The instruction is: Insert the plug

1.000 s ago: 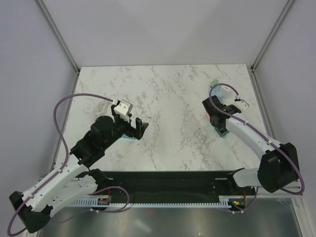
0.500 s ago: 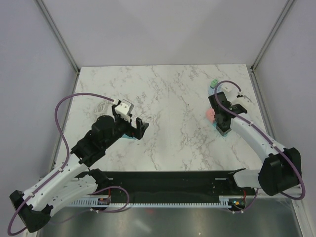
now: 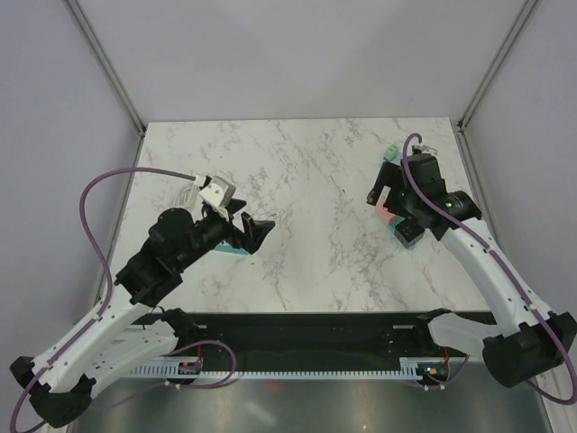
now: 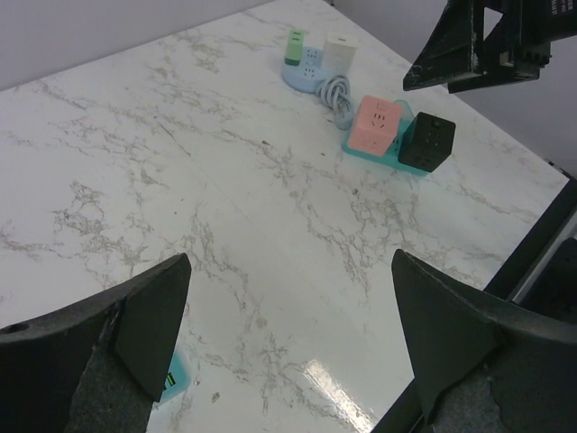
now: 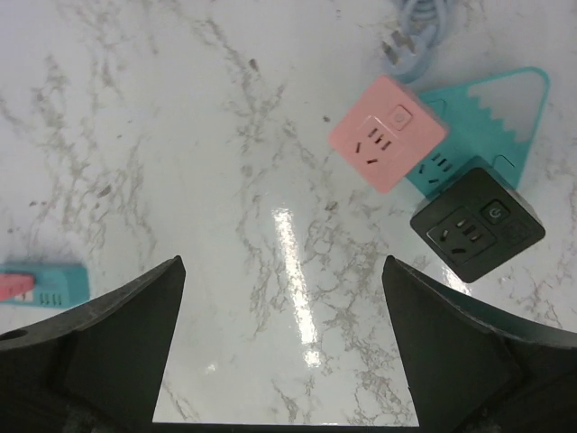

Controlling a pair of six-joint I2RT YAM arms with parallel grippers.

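Observation:
A teal power strip (image 5: 491,122) lies at the table's right with a pink cube adapter (image 5: 388,133) and a black cube adapter (image 5: 476,224) sitting in it. A light-blue cable ends in a pronged plug (image 5: 398,56) lying loose just beyond the pink cube. That cable (image 4: 337,91) runs to a round blue socket (image 4: 305,78) carrying a green (image 4: 296,45) and a white adapter (image 4: 340,50). My right gripper (image 5: 283,263) hangs open and empty above the marble, left of the cubes. My left gripper (image 4: 290,262) is open and empty at the table's left.
A small teal and pink piece (image 5: 41,281) lies on the marble under my left gripper (image 3: 245,225). The right gripper (image 3: 383,191) hovers by the pink cube (image 3: 386,214). Grey walls and metal frame posts enclose the marble table (image 3: 306,171); a black rail runs along its near edge.
My right gripper went from shut, low over the adapters on the strip, to fully open and has lifted up and back. The left arm has tilted slightly and stayed open.

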